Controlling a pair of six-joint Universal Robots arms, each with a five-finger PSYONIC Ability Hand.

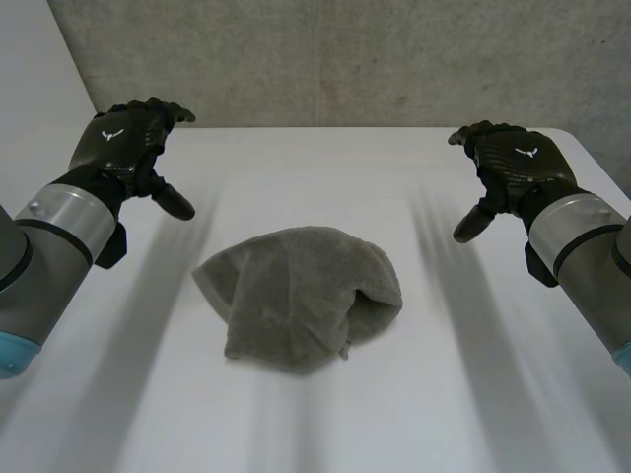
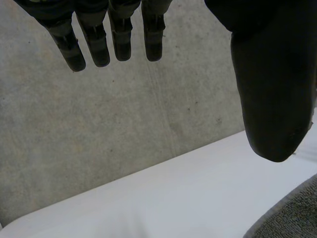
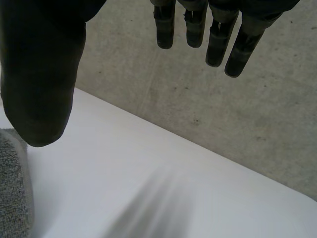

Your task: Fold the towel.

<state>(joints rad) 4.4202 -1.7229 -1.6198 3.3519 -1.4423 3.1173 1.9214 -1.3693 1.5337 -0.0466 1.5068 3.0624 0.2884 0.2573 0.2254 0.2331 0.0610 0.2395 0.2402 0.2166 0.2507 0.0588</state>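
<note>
A grey towel [image 1: 301, 296] lies crumpled in a loose heap at the middle of the white table [image 1: 325, 168]. My left hand [image 1: 126, 148] hovers above the table's far left, well apart from the towel, fingers straight and thumb spread, holding nothing. My right hand [image 1: 515, 168] hovers at the far right in the same open pose, also empty. In the left wrist view my fingers [image 2: 114, 34] and thumb [image 2: 272, 89] hang free, with a towel edge [image 2: 292, 218] beyond the thumb. In the right wrist view the fingers [image 3: 218, 34] are straight, and a towel edge [image 3: 12, 193] lies below the thumb [image 3: 42, 74].
A grey concrete wall [image 1: 345, 59] stands right behind the table's far edge. Bare white tabletop surrounds the towel on all sides.
</note>
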